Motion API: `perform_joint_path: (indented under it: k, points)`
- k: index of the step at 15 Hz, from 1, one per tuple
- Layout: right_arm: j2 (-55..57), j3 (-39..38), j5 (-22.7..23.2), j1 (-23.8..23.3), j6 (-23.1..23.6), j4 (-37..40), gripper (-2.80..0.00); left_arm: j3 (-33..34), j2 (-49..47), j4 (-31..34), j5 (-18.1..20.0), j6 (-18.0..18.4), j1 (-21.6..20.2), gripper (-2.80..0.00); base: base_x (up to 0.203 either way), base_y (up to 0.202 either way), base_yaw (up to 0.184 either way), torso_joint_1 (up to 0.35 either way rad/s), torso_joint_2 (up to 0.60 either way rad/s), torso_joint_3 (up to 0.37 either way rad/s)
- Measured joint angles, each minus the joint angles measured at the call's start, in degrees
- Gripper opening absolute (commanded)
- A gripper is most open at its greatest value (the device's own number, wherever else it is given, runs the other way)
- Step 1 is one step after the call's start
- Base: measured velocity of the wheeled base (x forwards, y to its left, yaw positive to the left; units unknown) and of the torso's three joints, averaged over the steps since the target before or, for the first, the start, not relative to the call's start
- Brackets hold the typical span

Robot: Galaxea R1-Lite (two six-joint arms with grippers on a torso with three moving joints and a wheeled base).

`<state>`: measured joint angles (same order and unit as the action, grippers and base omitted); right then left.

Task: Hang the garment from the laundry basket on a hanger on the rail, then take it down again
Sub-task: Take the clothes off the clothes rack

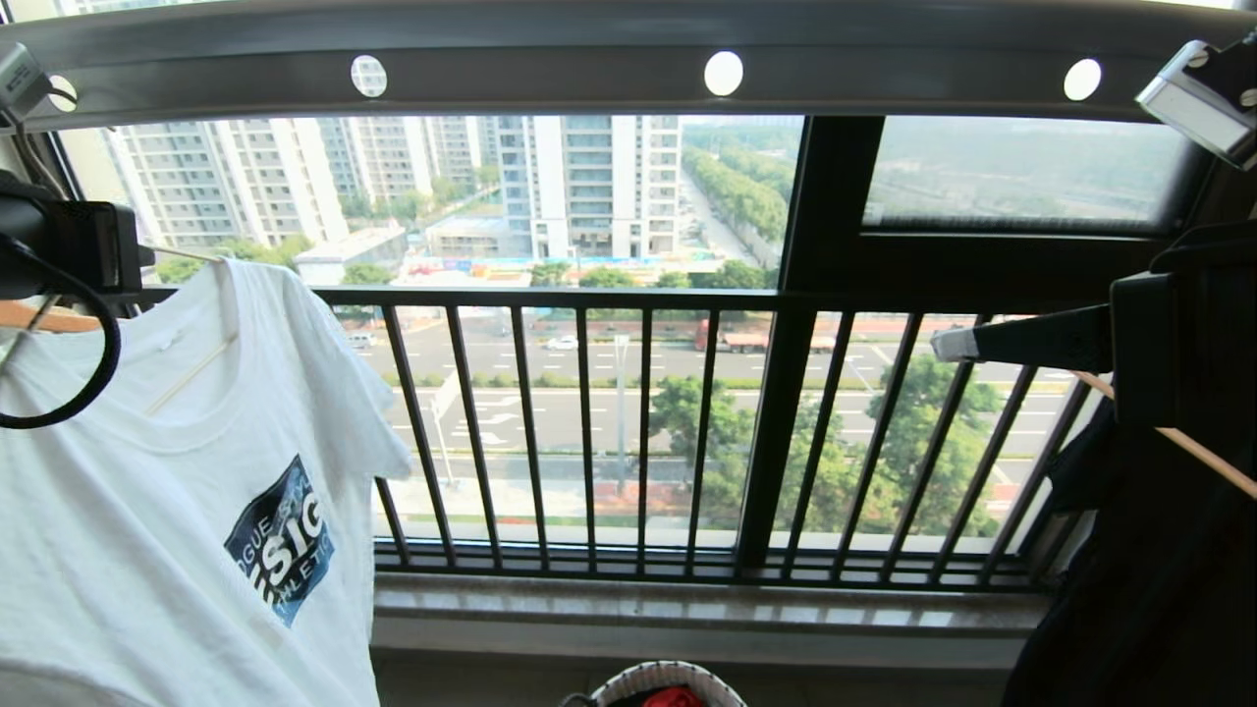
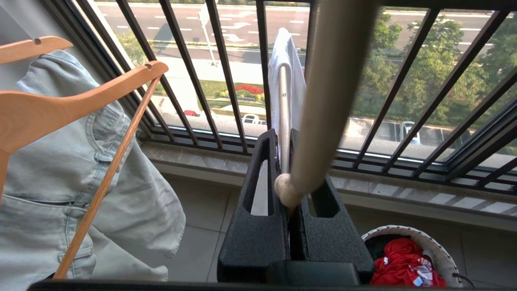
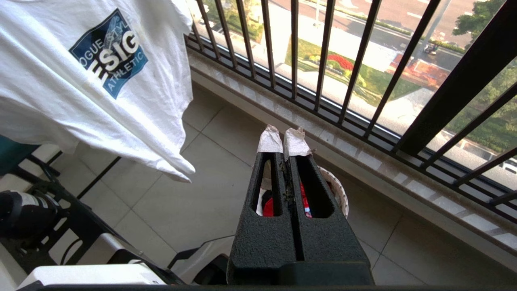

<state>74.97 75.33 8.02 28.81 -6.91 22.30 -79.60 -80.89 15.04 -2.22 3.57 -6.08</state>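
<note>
The white T-shirt garment (image 1: 187, 491) with its blue chest logo hangs at the left on the cream wire hanger (image 1: 191, 378), below the grey holed rail (image 1: 589, 59). My left gripper (image 2: 284, 135) is shut on the hanger's wire (image 2: 284, 101) just under its hook (image 2: 335, 81), with the garment (image 2: 288, 56) edge-on beyond it. Whether the hook rests on the rail is hidden. My right gripper (image 3: 284, 139) is shut and empty, held out at the right (image 1: 957, 344) above the laundry basket (image 3: 337, 190).
The basket (image 1: 668, 679) on the floor by the sill holds a red garment (image 2: 400, 262). Wooden hangers (image 2: 60, 101) and a pale denim garment (image 2: 60, 182) hang left of my left gripper. Dark clothing (image 1: 1139, 589) hangs at the right. The black window railing (image 1: 638, 432) runs behind.
</note>
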Motion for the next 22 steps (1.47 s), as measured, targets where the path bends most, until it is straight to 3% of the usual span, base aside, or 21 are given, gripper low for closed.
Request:
perform_joint_path:
  k: [5,8,16,20,22]
  points:
    - [0.0,0.0,0.0,0.0,0.0,0.0,-2.80,0.4,2.6,0.7,-4.1,0.3,0.4,-2.80,0.000,0.000,0.000,0.000,0.00,0.000]
    - [0.1,-0.1,0.0,0.0,0.0,0.0,-2.80,-0.3,4.6,3.6,-4.5,0.5,0.4,-2.80,0.000,0.000,0.000,0.000,0.00,0.000]
    - [0.2,-0.3,0.0,0.1,0.0,0.0,-2.80,-4.9,8.1,4.1,-4.4,1.0,0.4,-2.80,0.000,0.000,0.000,0.000,0.00,0.000]
    - [0.3,-0.3,0.0,0.1,0.0,0.0,-2.80,-7.6,9.5,13.2,-3.5,0.2,0.8,-2.80,0.000,0.000,0.000,0.000,0.00,0.000]
    - [0.4,-0.4,0.2,0.1,-0.1,0.0,-2.80,-8.2,10.1,18.1,-0.6,-2.1,1.8,-2.80,0.000,0.000,0.000,0.000,0.00,0.000]
